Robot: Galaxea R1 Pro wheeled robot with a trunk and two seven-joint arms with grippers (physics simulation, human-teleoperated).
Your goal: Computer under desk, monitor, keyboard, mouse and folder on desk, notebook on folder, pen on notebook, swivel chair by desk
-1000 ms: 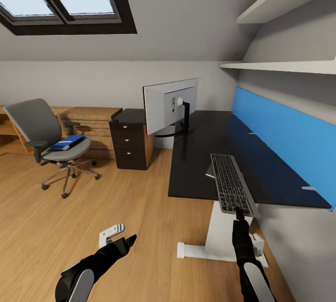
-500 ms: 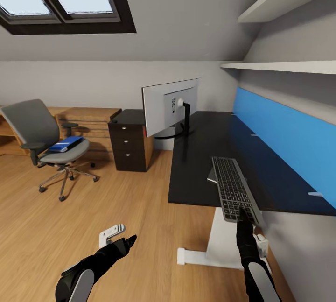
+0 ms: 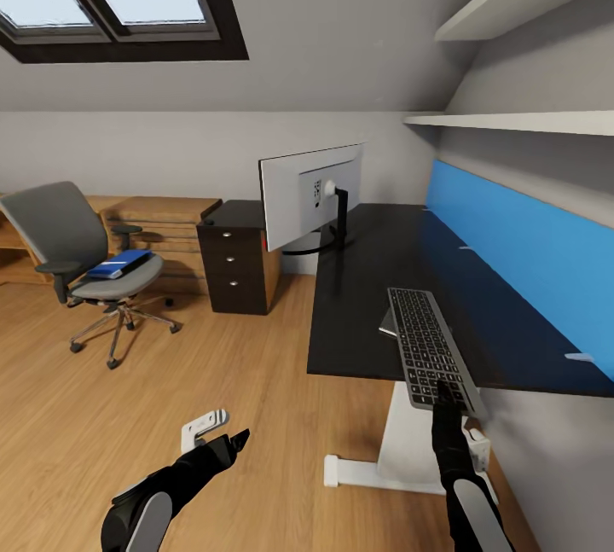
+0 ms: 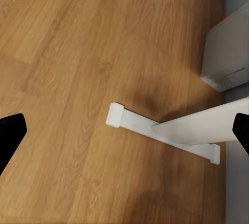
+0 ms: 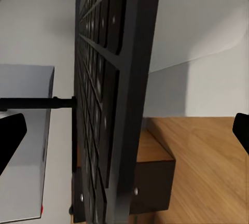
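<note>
The dark keyboard point(image 3: 426, 347) lies lengthwise at the near end of the black desk point(image 3: 367, 279), its near end sticking out past the edge. My right gripper point(image 3: 443, 388) is at that end. In the right wrist view the keyboard point(image 5: 104, 105) stands edge-on between the fingertips point(image 5: 10, 136), which are wide apart. The monitor point(image 3: 311, 194) stands on the desk's far corner, its grey back toward me. The swivel chair point(image 3: 85, 258) is far left with the blue folder point(image 3: 119, 264) on its seat. My left gripper point(image 3: 234, 441) hangs open over the floor.
A dark drawer cabinet point(image 3: 239, 266) stands between desk and oak shelving point(image 3: 162, 223). A flat grey item point(image 3: 386, 322) lies under the keyboard's far end. The white desk foot point(image 3: 358, 471) point(image 4: 166, 133) crosses the wood floor. A small white part of the arm shows near my left gripper.
The whole view shifted slightly early on. The right gripper and the keyboard's near end sit a little lower and further right in the picture. The left arm is unchanged.
</note>
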